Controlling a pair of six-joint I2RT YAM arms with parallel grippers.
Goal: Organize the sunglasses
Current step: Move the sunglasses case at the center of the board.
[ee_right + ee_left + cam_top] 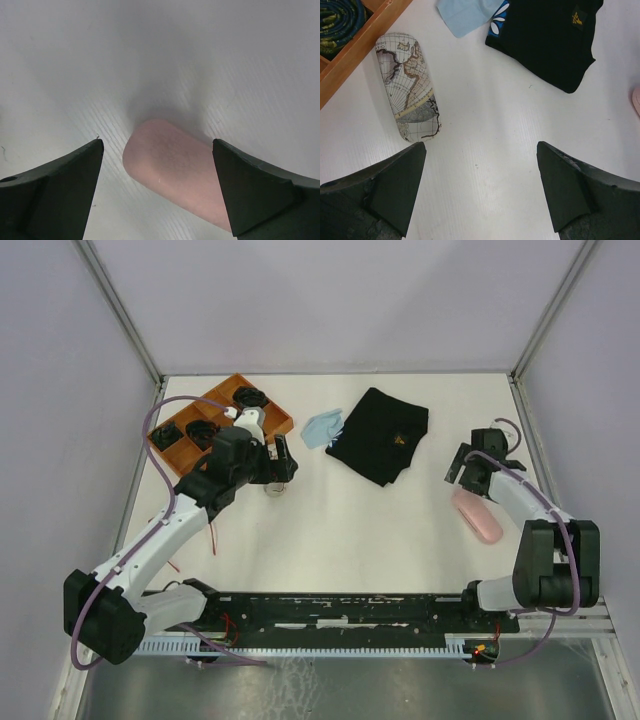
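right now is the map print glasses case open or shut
Shut: the map print case shows one unbroken rounded shell, nothing inside visible.

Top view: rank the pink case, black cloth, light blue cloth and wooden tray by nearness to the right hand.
1. Pink case, at the right hand.
2. Black cloth, centre.
3. Light blue cloth, centre-left.
4. Wooden tray, far left.

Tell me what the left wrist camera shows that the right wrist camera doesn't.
Only the left wrist: a map-printed glasses case beside a wooden tray, a light blue cloth and a black fabric item, beyond the open left hand. Only the right wrist: the pink case's rounded end, between the open right hand's fingers. Shared: the white table, and a pink sliver at the left view's edge, possibly that case.
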